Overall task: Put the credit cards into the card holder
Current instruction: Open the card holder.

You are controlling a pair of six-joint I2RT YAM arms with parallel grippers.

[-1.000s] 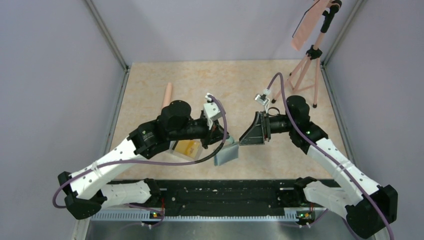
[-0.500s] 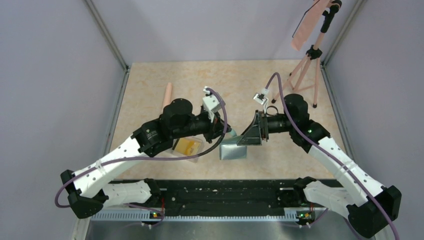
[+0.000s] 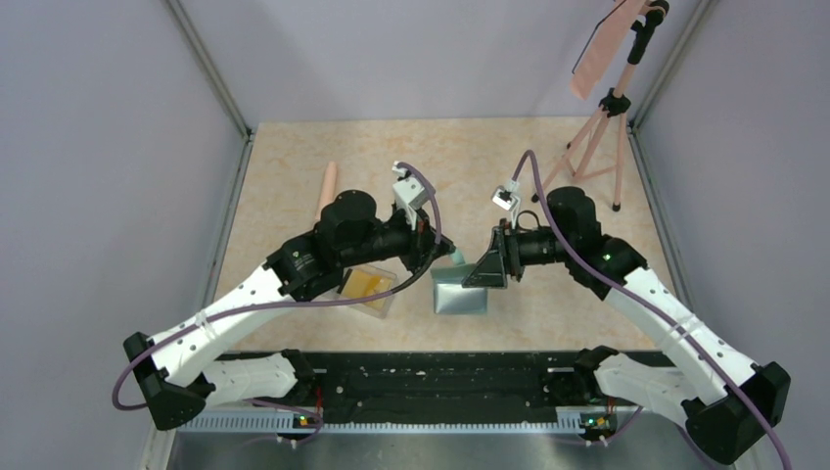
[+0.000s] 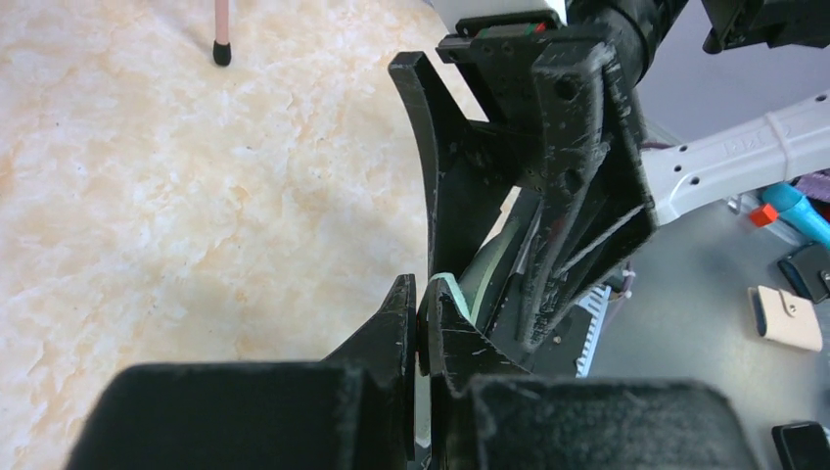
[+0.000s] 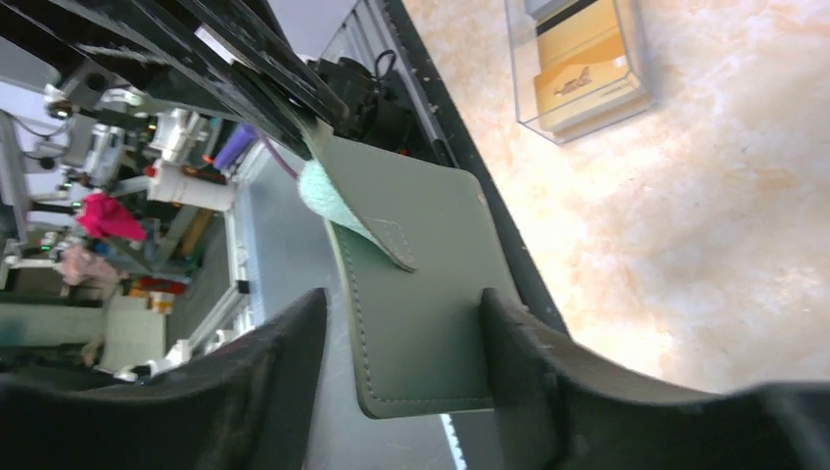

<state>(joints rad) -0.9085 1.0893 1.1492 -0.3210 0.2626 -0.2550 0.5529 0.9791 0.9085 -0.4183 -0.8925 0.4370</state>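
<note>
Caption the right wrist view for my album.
Left gripper pinches the green card holder while the open right gripper frames it.

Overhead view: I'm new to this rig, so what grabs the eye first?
A green wallet at the centre, pinched by the left gripper while the open right gripper straddles it. Just to its left sits a clear box of yellow cards.

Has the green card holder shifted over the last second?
Yes. The card holder moved right, toward the tripod, and turned square to the black rail.
</note>
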